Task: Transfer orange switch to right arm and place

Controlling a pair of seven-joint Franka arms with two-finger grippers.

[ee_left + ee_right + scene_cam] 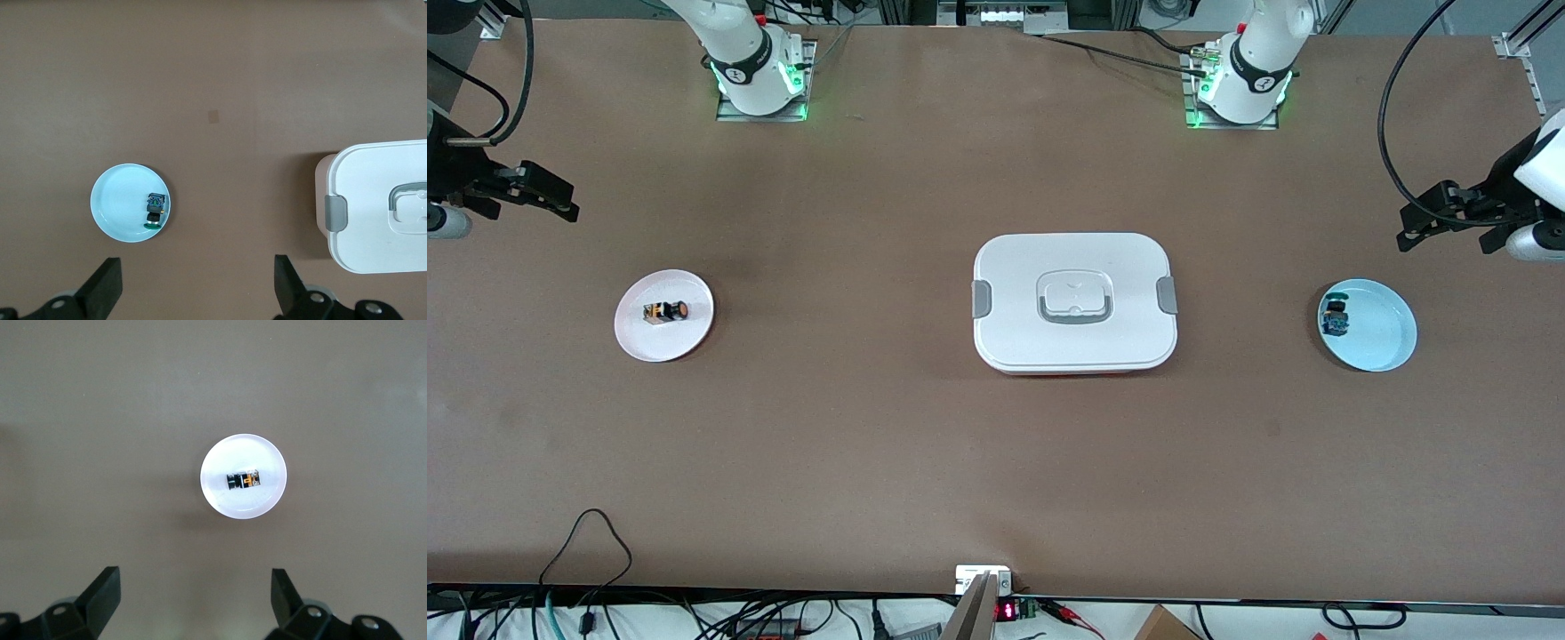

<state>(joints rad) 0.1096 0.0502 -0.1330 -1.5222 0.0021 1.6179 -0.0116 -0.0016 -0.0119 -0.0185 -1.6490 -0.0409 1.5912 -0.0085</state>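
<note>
The orange switch lies on its side on a small white plate toward the right arm's end of the table. In the right wrist view the orange switch and its plate show well below my right gripper, which is open and empty. In the front view my right gripper hangs high over the table's edge at that end. My left gripper is open and empty, high over the left arm's end; its fingers frame bare table.
A similar blue-green switch lies in a light blue plate toward the left arm's end; both show in the left wrist view. A white lidded box with grey clips sits at the table's middle.
</note>
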